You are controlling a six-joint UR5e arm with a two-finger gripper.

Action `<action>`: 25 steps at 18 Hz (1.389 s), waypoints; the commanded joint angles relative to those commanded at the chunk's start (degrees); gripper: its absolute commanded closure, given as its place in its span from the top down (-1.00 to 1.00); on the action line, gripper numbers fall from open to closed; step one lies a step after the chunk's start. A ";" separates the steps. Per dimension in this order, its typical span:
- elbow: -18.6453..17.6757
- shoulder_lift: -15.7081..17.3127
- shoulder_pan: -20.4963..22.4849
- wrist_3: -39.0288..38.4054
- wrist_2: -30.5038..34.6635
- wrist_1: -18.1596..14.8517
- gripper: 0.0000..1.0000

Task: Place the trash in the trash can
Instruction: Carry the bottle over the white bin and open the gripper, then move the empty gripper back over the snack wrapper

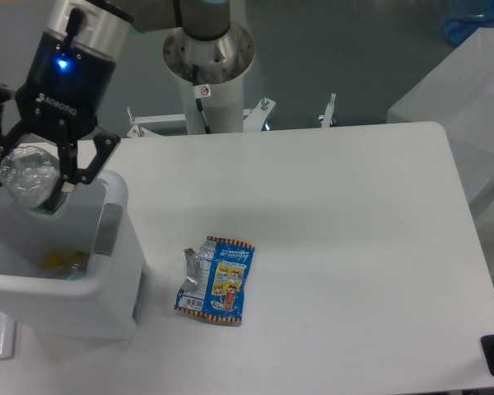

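Here, nearest to the front on the white table (pixel 354 247), the flat blue snack wrapper with yellow cartoon print (pixel 218 281) lies alone, a little right of the white rectangular plastic trash can (pixel 119 309). The trash can stands at the left edge of the table, and something yellow (pixel 62 261) lies on its bottom. Farther back, my black two-finger claw (pixel 29 177) hangs over the open top of the trash can, its fingers clamped on the crushed clear plastic bottle (pixel 29 174), which is above the rim.
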 joint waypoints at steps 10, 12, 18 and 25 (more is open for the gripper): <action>-2.11 0.61 5.16 -0.35 0.18 -0.09 0.99; -2.46 0.44 9.30 -0.53 0.26 -0.35 0.99; -10.62 0.35 17.57 1.22 3.41 -0.44 0.98; -16.96 -3.95 18.55 15.89 13.00 -0.62 0.98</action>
